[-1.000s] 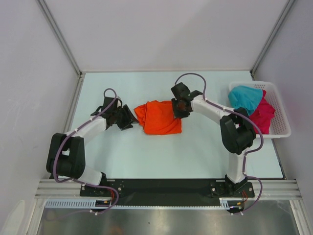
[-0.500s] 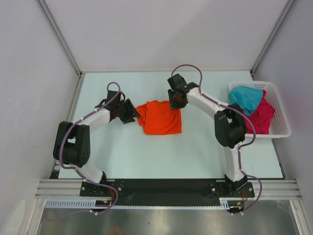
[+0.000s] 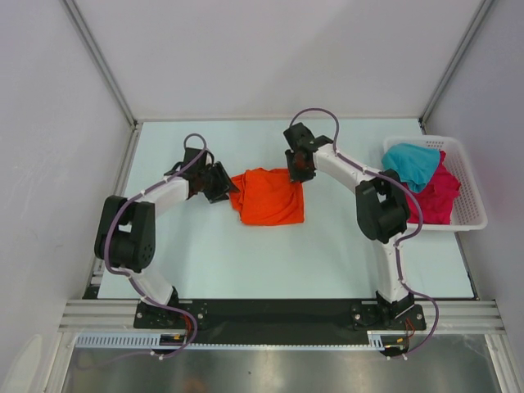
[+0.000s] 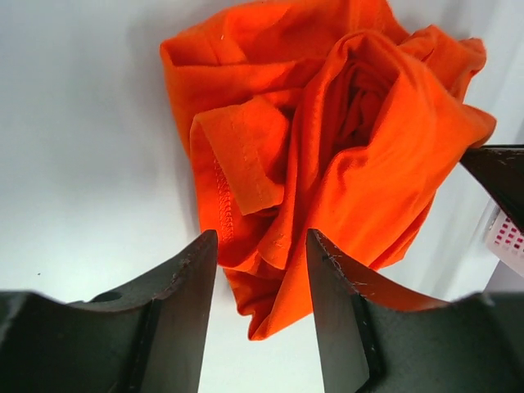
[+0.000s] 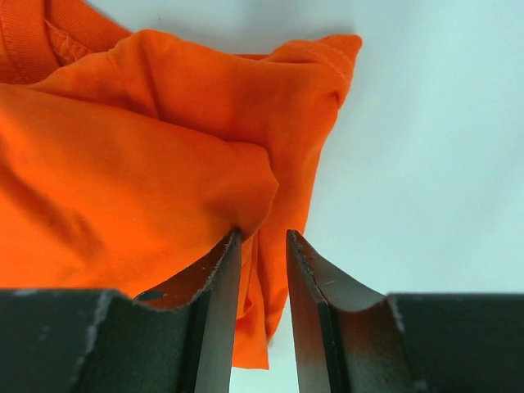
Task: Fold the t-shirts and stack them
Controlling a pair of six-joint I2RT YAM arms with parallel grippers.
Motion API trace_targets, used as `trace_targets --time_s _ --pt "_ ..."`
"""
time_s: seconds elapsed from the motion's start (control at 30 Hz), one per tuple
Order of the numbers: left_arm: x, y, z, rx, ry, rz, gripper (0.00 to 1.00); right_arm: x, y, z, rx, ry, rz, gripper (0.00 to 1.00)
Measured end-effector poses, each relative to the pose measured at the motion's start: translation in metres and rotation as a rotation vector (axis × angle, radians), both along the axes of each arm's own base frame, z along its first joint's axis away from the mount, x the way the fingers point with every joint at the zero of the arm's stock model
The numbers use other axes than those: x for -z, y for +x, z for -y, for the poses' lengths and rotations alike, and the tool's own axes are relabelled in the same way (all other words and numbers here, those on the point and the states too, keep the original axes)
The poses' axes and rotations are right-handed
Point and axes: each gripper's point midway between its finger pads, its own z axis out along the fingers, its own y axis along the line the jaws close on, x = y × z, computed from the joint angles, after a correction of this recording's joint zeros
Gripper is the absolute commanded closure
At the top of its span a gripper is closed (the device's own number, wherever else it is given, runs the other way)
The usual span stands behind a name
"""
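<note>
The crumpled bright orange cloth t-shirt (image 3: 266, 196) lies on the pale table (image 3: 246, 262) between the arms. The left gripper (image 4: 262, 241) stands spread, with the shirt's edge between its fingertips; the right gripper (image 5: 263, 237) is narrowed about a fold at the shirt's far right corner, and I cannot tell if it pinches. The overhead view shows the teal t-shirt (image 3: 409, 162) and magenta-pink t-shirt (image 3: 438, 196) heaped in the white slotted plastic basket (image 3: 475, 209), far right

The top external camera looks steeply down on the whole surface (image 3: 246, 262); both wrist cameras view the orange t-shirt (image 3: 266, 196) close-up.
</note>
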Motion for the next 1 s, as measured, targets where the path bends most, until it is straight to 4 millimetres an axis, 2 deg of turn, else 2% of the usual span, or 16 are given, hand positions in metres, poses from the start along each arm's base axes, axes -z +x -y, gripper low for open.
trace_targets --time_s 0.17,0.37,0.53,0.67,0.83,1.0 --pt "-0.010 0.004 -0.002 -0.011 0.007 0.031 0.48 0.001 0.002 0.004 0.005 0.001 -0.001 0.69" --pt "-0.017 0.011 -0.001 -0.021 0.012 0.052 0.48 0.001 0.013 -0.002 0.004 0.011 0.012 0.69" --pt "-0.023 0.020 0.009 -0.002 0.008 0.071 0.48 0.003 0.015 -0.004 0.000 0.013 0.010 0.69" --pt "-0.019 0.024 0.019 0.018 0.009 0.065 0.48 0.004 0.014 -0.003 0.000 0.014 0.012 0.69" --pt "-0.014 0.028 0.029 0.034 0.014 0.057 0.48 0.010 -0.009 0.009 0.004 -0.001 -0.022 0.69" --pt "-0.007 0.030 0.035 0.044 0.021 0.045 0.48 0.002 -0.026 0.015 0.005 0.009 -0.018 0.69"
